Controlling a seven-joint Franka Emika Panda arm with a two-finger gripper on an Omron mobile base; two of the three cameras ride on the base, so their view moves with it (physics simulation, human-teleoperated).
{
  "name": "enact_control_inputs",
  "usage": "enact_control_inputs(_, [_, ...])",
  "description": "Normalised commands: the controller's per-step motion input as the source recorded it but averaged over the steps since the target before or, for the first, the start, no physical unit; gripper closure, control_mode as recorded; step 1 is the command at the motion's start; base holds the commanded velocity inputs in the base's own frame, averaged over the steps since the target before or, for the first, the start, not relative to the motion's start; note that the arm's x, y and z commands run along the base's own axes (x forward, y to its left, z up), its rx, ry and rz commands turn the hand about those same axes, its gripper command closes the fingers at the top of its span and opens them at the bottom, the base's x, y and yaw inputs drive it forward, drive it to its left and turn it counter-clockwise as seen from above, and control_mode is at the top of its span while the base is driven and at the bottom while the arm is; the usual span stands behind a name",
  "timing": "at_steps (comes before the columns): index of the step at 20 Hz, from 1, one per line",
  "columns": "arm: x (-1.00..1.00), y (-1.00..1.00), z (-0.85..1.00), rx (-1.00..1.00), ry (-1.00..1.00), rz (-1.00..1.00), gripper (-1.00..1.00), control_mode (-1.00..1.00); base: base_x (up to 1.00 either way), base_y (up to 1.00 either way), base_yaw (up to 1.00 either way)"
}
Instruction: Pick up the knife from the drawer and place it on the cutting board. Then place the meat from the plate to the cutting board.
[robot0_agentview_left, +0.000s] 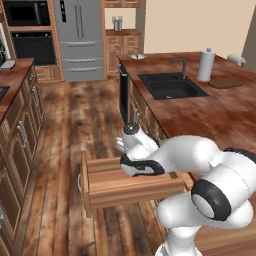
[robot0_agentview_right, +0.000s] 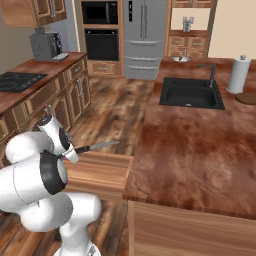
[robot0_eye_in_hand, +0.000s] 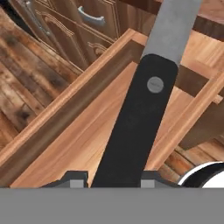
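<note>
Fingers (robot0_eye_in_hand: 111, 177) clamped on knife (robot0_eye_in_hand: 140, 118) handle, blade sticking out level above the open drawer (robot0_agentview_left: 127, 187).

The knife (robot0_eye_in_hand: 140, 118), dark-handled with a grey blade pointing toward 1 o'clock in the hand view, hangs above the open wooden drawer (robot0_agentview_left: 127, 185). The dark cutting board (robot0_agentview_left: 226, 82) lies flat on the counter at 3 o'clock of the sink.

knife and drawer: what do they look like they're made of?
Knife: handle looks like matte black plastic or composite, with a grey metal rivet; blade is flat grey, probably brushed steel, no gloss. Drawer: light-brown wood with visible grain and a smooth satin look; bare boards inside in the hand view. The gripper is shut on the knife handle.
</note>
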Motion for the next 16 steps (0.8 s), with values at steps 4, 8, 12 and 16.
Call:
enact_control_inputs(4, [-0.86,-0.75,1.0,0.0,-0.28,0.01,1.0,-1.0,0.0,0.0,0.0])
enact_control_inputs(8, [-0.78,-0.73,1.0,0.01,-0.21,0.0,1.0,-1.0,0.0,0.0,0.0])
enact_control_inputs(12, [-0.64,-0.59,1.0,0.01,-0.01,0.0,1.0,-1.0,0.0,0.0,0.0])
enact_control_inputs(16, [-0.52,-0.51,1.0,0.02,0.05,0.0,1.0,-1.0,0.0,0.0,0.0])
